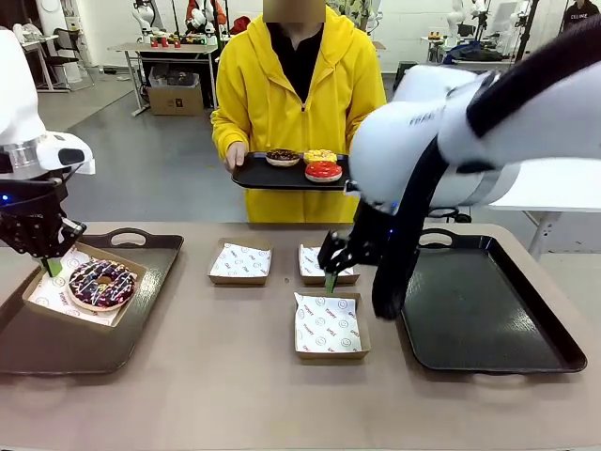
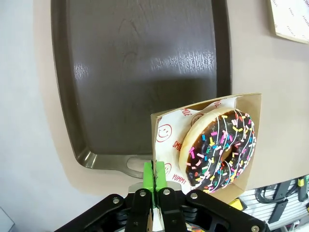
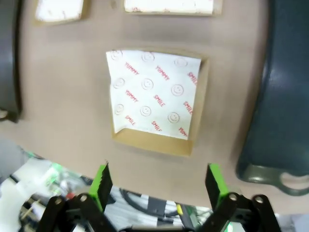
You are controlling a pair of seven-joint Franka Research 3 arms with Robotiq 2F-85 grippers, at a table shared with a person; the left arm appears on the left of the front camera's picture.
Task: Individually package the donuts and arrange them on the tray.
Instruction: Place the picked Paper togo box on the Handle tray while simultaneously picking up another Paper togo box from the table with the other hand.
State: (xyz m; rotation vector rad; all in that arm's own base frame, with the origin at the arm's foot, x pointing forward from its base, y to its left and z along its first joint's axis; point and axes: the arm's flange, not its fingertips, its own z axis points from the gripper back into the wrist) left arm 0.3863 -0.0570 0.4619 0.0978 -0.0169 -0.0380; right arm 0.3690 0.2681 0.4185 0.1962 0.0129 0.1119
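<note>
A chocolate donut (image 1: pixel 101 284) with coloured sprinkles lies in a paper-lined cardboard box (image 1: pixel 42 299) held in the air over the left tray (image 1: pixel 141 310). My left gripper (image 1: pixel 53 266) is shut on that box's rim. The left wrist view shows the shut left gripper (image 2: pixel 154 176) pinching the box edge (image 2: pixel 161 140) beside the donut (image 2: pixel 219 150). My right gripper (image 1: pixel 331 277) hangs open over an empty box (image 1: pixel 329 324). In the right wrist view the right gripper (image 3: pixel 158 181) holds nothing above the empty box (image 3: pixel 157 101). The person holds a small tray (image 1: pixel 254 176) with dark chocolate (image 1: pixel 282 157), yellow (image 1: pixel 320 155) and red (image 1: pixel 323 171) donuts.
Two more empty lined boxes (image 1: pixel 240 261) (image 1: pixel 315 265) sit at the table's middle back. A large black tray (image 1: pixel 488 310) lies at the right, with its handle (image 3: pixel 285 179) near my right gripper. The person stands at the far edge.
</note>
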